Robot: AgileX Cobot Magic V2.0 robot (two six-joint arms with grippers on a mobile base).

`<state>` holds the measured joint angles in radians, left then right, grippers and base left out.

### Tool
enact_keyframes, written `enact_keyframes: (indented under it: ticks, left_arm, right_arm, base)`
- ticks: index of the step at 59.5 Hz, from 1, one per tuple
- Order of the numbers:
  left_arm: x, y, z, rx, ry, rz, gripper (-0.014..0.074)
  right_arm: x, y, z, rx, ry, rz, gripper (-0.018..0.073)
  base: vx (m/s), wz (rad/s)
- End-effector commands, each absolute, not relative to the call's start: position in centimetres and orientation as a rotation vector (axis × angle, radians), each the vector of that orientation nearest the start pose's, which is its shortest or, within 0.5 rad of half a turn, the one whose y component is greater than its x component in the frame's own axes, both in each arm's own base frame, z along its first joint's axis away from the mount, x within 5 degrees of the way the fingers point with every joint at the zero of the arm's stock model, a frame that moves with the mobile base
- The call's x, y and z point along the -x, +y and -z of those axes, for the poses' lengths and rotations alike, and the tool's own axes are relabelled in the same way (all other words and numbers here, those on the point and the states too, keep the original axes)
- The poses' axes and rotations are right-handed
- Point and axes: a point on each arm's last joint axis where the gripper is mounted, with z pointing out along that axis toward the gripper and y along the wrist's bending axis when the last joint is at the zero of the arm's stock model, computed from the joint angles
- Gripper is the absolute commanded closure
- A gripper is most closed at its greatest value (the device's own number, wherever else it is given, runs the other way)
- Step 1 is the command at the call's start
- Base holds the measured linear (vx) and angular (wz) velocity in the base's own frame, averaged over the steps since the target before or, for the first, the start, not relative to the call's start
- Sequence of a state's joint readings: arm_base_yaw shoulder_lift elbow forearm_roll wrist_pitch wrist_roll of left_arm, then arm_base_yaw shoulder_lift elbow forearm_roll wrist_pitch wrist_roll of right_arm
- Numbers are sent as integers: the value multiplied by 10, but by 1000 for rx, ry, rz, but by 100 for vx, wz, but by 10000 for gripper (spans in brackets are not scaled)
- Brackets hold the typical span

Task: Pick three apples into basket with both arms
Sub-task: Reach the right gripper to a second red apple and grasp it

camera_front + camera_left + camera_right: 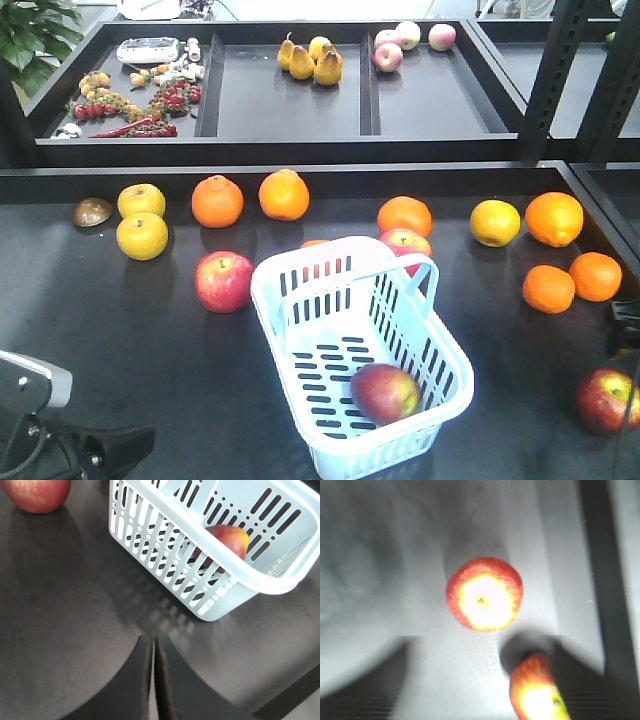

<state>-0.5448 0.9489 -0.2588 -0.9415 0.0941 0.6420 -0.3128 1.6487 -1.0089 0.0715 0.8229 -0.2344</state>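
The light blue basket [300, 275] stands mid-table with one red apple [385, 392] in its near corner; that apple also shows through the basket [165, 535] slots as apple [227, 537]. Another apple [223, 281] lies left of the basket, seen too as the apple [37, 492] at the top left. A third apple [405, 243] sits behind the basket, a further apple [607, 400] at the near right. My left gripper [154, 647] is shut and empty over bare table, near the basket's corner. My right gripper [480, 680] is open above two blurred apples: one apple [484, 594] ahead, one apple [537, 690] against the right finger.
Oranges [217, 201] and yellow citrus [142, 236] line the back of the table, with more oranges [549, 288] at the right. Raised black trays [290, 140] behind hold pears, peaches and small items. A black frame post [555, 70] rises at the right.
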Motion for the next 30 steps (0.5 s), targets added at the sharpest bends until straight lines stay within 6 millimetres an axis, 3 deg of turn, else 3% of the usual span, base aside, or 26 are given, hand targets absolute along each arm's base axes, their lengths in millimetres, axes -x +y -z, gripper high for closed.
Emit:
enact_keyframes:
  ticks: [1,14,30]
  left_arm:
    - [-135,-88,-203,-283,2216,537,603]
    - [-135,-88,-203,-284,2215,536,603]
    - [-135,-88,-203,-284,2214,535,603]
  right_arm:
    - [-304,-95,-210,-184,2854,20,-167]
    - [-326,-103,-197,-185,2873,15,-115]
    - [-335,-106,-170,-179,2958,-7,-53]
  base:
    - [0,0]
    - [0,0]
    - [0,0]
